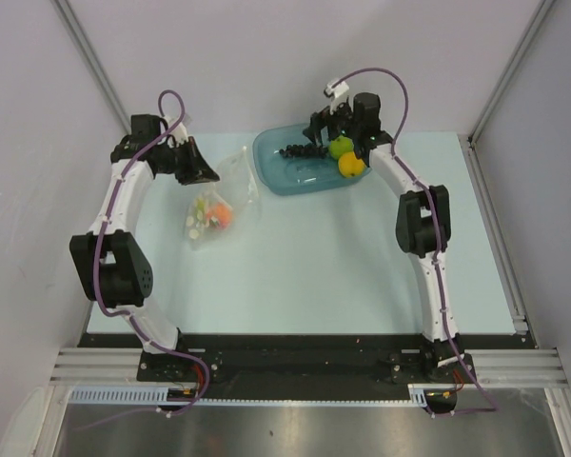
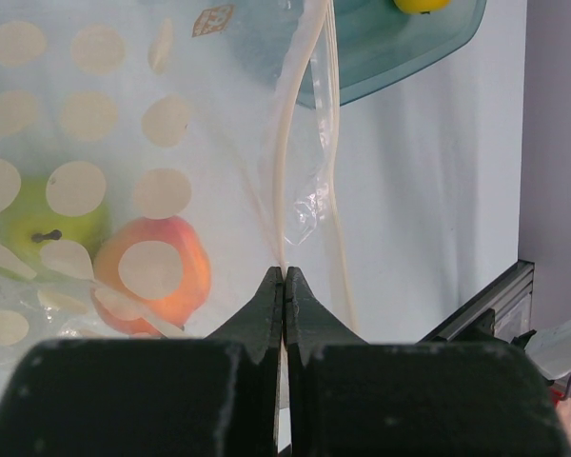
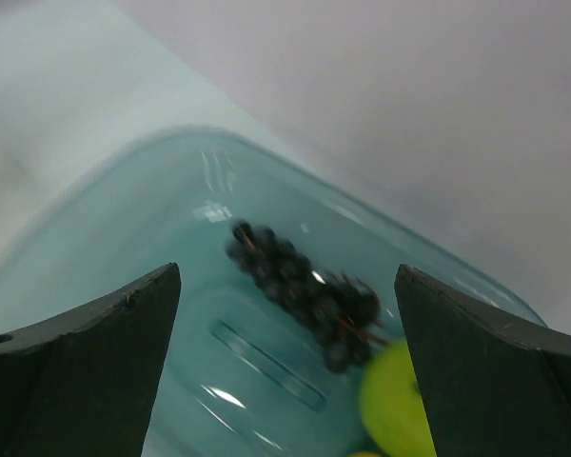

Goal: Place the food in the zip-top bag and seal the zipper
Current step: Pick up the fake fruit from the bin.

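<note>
Left gripper (image 2: 284,278) pinches the zipper (image 2: 280,181), plain only in its wrist view. Right gripper (image 3: 287,276) gapes wide above the grapes (image 3: 305,290).

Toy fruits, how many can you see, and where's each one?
5. Three in the tub: grapes, a green fruit, an orange. Two inside the bag: a peach and another green fruit. More could be hidden.

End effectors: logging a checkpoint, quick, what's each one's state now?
Left end effector: closed on the zipper.
Right end effector: open, empty, above the grapes.
</note>
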Motion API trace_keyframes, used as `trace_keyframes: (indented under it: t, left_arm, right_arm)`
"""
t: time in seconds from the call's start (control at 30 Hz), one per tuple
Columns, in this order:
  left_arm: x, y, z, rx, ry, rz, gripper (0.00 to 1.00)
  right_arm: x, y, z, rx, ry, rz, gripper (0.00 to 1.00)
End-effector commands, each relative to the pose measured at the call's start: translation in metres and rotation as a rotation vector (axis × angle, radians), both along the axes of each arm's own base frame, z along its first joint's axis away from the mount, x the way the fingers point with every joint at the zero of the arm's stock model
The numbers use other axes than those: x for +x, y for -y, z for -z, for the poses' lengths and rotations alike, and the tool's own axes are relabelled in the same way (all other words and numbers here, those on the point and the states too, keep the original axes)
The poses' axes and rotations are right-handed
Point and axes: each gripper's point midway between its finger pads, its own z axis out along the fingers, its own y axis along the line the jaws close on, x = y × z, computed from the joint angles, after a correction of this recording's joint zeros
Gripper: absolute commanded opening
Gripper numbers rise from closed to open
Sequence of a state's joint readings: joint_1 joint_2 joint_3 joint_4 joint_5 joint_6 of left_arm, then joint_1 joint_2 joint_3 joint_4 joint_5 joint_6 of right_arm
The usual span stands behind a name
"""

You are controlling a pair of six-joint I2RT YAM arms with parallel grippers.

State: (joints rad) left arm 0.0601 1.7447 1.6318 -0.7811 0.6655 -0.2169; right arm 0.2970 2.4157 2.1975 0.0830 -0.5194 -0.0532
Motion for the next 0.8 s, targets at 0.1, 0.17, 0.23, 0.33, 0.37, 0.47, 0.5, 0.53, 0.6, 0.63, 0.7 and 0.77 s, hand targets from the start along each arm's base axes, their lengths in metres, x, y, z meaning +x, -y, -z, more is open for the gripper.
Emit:
trace_keyframes:
  t: [0.1, 0.17, 0.23, 0.33, 0.37, 0.47, 0.5, 0.53, 0.6, 0.63, 0.7, 0.77]
  left_arm:
    - [0.0, 0.004, -0.021, 0.009, 0.069, 0.023, 0.0]
    - [0.001, 0.002, -0.021, 0.012, 0.07, 0.021, 0.0]
    - [0.002, 0.003, -0.021, 0.013, 0.07, 0.021, 0.0]
    - [0.003, 0.002, -0.018, 0.014, 0.065, 0.021, 0.0]
    - [0.003, 0.002, -0.018, 0.016, 0.067, 0.023, 0.0]
    - [0.003, 0.002, -0.018, 0.018, 0.064, 0.023, 0.0]
    - [0.003, 0.001, -0.017, 0.02, 0.062, 0.022, 0.0]
    - [0.003, 0.001, -0.016, 0.021, 0.06, 0.023, 0.0]
    - [0.004, 0.001, -0.016, 0.019, 0.059, 0.025, 0.0]
    - [0.005, 0.001, -0.016, 0.02, 0.059, 0.024, 0.0]
    - [0.004, 0.001, -0.016, 0.021, 0.059, 0.025, 0.0]
    - [0.005, 0.0, -0.015, 0.022, 0.058, 0.025, 0.0]
  right_arm:
    - [0.026, 0.034, 0.098, -0.717, 0.35, -0.116, 1.0]
    - [0.033, 0.036, 0.101, -0.757, 0.397, -0.119, 1.0]
    - [0.036, 0.034, 0.118, -0.786, 0.406, -0.128, 1.0]
    - [0.042, 0.028, 0.134, -0.825, 0.45, -0.142, 1.0]
    - [0.044, 0.027, 0.135, -0.829, 0.472, -0.139, 1.0]
    - [0.047, 0.017, 0.145, -0.862, 0.537, -0.151, 1.0]
    - [0.046, 0.013, 0.151, -0.872, 0.549, -0.162, 0.99]
    - [0.048, 0.013, 0.153, -0.889, 0.571, -0.165, 0.99]
    - [0.052, 0.012, 0.165, -0.894, 0.593, -0.158, 0.95]
    - [0.057, 0.013, 0.161, -0.896, 0.61, -0.144, 0.93]
    - [0.063, 0.017, 0.175, -0.903, 0.61, -0.135, 0.78]
    - [0.069, 0.017, 0.179, -0.916, 0.641, -0.126, 0.65]
